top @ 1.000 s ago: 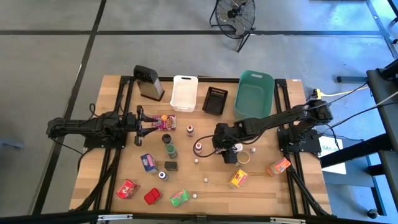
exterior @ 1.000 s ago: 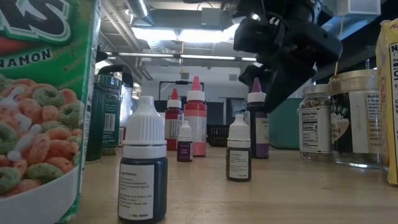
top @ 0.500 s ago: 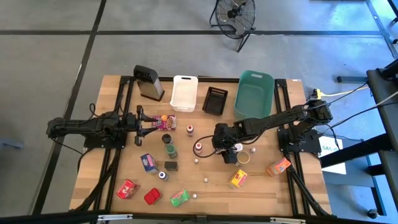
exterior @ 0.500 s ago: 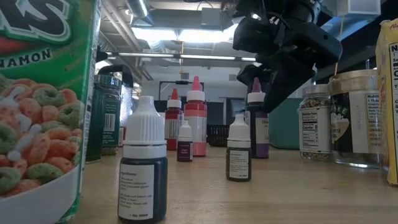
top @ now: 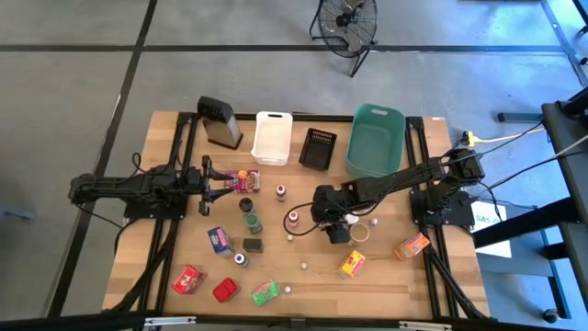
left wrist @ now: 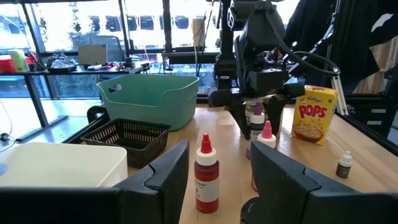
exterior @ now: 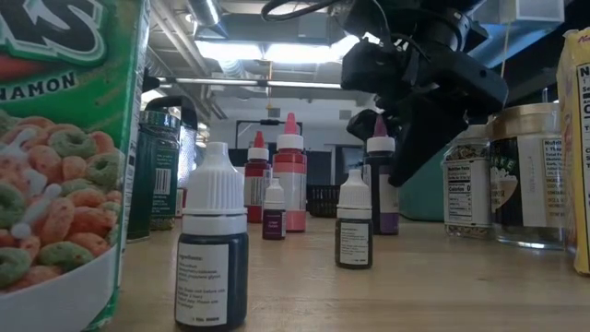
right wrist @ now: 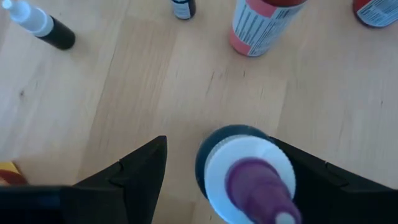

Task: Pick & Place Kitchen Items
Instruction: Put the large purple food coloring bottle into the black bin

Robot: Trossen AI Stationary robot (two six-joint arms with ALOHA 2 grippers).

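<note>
The purple-tipped bottle (top: 333, 223) stands mid-table under my right gripper (top: 331, 221) in the high view. Low view: my spread fingers (exterior: 410, 138) flank its white collar. Right wrist view: my open right gripper (right wrist: 230, 163) straddles its cap, no contact visible.

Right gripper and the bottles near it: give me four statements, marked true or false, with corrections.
1. The right gripper hangs open over a purple-tipped bottle. True.
2. That bottle lies on its side. False: it stands upright.
3. The teal bin has bottles in it. False: nothing shows inside it.
4. The left gripper is open, with a red-capped bottle ahead of it. True.
</note>
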